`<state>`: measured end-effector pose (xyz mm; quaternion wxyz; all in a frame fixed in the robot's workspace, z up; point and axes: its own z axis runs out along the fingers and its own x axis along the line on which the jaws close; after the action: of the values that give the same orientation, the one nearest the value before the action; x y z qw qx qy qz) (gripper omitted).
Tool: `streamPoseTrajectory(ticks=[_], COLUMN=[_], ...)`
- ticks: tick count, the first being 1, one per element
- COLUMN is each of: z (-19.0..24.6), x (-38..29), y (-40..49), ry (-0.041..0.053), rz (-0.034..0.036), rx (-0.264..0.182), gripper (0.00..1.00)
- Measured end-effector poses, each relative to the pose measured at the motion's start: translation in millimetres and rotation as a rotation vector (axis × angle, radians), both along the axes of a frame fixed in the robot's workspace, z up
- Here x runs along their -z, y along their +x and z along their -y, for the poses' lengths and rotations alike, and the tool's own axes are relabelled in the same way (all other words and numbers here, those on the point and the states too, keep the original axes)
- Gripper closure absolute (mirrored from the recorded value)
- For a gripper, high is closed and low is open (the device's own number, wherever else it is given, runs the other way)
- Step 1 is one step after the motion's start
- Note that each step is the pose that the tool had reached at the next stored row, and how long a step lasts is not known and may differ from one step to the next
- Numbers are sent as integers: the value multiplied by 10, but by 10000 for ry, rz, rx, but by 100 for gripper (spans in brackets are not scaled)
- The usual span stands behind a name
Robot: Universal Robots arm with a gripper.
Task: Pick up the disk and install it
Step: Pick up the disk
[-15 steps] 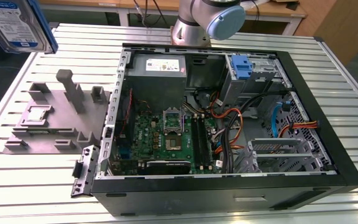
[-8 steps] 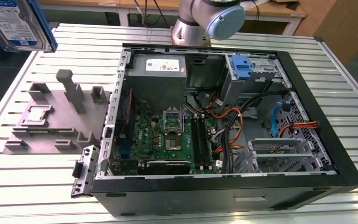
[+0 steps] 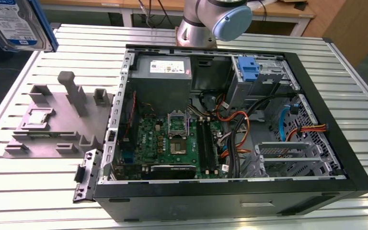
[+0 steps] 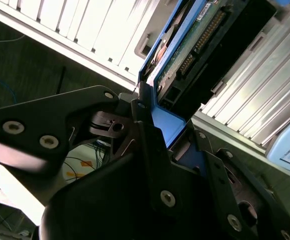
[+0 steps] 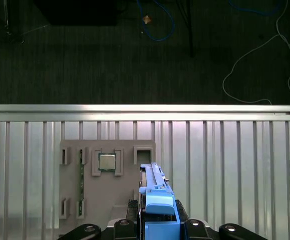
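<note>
The disk (image 3: 11,21), a silver drive with a white and blue label in a blue carrier, hangs high over the table's far corner at the exterior view's left. In the first wrist view the disk (image 5: 157,210) stands edge-on, and my gripper (image 5: 157,227) is shut on its blue carrier, above the grey fixture plate. The second wrist view shows the black fingers (image 4: 149,145) clamped on the blue frame, with the disk's green circuit board (image 4: 194,45) facing the camera. It touches neither the table nor the computer.
An open black computer case (image 3: 356,172) lies on the slatted metal table, with a motherboard (image 3: 171,139), a grey power-supply box (image 3: 163,67), a blue bracket (image 3: 248,67) in the drive bay and loose cables. At the exterior view's left sits a grey fixture plate (image 3: 50,129) holding a processor chip (image 5: 106,161).
</note>
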<state>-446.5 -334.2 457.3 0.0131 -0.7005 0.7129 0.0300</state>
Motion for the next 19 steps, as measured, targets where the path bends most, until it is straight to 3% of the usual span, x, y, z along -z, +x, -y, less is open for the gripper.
streamPoseTrajectory(ticks=[19], z=[0], x=[-103], y=[0], ry=[0], rz=[0], rx=[0], gripper=[63])
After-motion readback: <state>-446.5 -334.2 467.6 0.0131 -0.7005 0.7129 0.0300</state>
